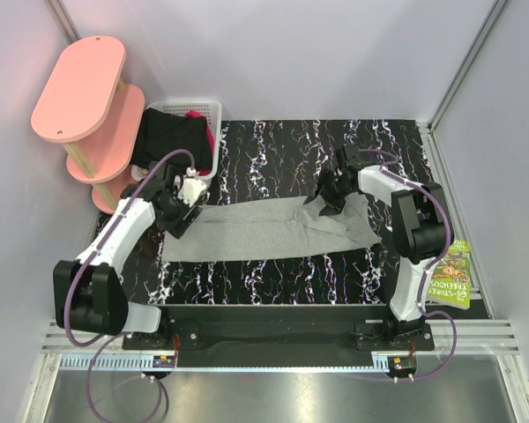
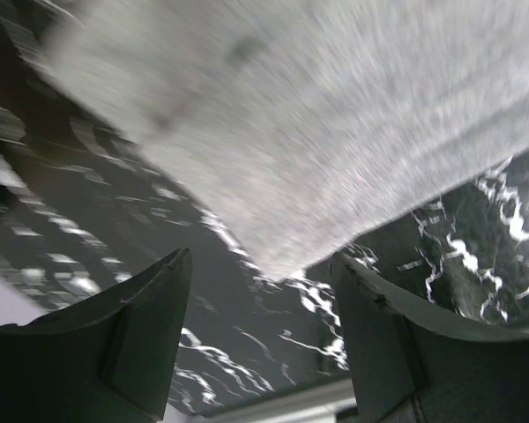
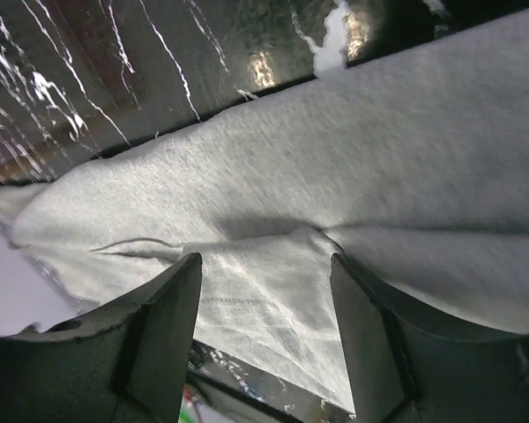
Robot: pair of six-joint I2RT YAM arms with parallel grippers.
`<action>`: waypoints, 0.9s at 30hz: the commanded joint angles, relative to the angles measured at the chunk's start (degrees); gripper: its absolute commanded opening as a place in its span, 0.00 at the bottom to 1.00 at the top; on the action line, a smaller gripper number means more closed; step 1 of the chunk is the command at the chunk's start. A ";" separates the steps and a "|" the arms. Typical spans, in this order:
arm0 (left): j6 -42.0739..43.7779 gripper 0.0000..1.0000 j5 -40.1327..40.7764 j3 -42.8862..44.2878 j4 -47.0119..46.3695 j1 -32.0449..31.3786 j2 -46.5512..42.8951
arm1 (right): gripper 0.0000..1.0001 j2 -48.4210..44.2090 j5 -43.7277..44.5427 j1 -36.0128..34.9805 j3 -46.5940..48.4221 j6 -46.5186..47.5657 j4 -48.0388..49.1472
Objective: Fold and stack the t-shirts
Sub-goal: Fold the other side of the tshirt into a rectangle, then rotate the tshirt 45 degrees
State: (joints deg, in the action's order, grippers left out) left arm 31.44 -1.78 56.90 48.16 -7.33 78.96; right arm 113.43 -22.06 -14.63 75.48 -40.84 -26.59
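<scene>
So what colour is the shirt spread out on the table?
The shirt is light grey; it shows best in the top view.

Pale lilac walls (image 1: 335, 53), pink three-tier shelf (image 1: 79, 84) at left, black white-veined tabletop (image 1: 273, 150)

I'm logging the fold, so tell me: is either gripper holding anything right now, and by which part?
Nothing is held. The left gripper stands open at a corner of the grey shirt, the right gripper open over its other end.
</scene>
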 commanded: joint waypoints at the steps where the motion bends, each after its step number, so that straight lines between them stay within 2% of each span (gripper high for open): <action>1: -0.33 0.69 0.72 5.15 -0.70 0.04 -2.41 | 0.70 -10.13 9.74 0.13 6.33 4.71 -7.32; 5: -1.20 0.69 -1.72 4.18 -1.40 -0.05 -0.30 | 0.73 -15.24 14.85 0.04 7.93 5.60 -13.04; 11: -1.82 0.68 -0.16 1.19 -6.40 -1.37 5.32 | 0.74 -20.96 14.24 -0.48 1.96 5.24 -17.25; 18: -1.03 0.68 4.59 2.77 -11.24 -1.28 10.42 | 0.73 -17.81 17.93 -1.01 -4.72 7.70 -19.73; 27: 0.20 0.67 8.81 2.25 -15.29 0.21 13.24 | 0.78 -9.55 24.08 -1.45 -5.17 9.81 -22.01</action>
State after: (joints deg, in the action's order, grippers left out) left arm 30.98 4.10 58.37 37.12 -7.97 91.35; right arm 101.84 -2.50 -15.51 69.08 -32.86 -46.81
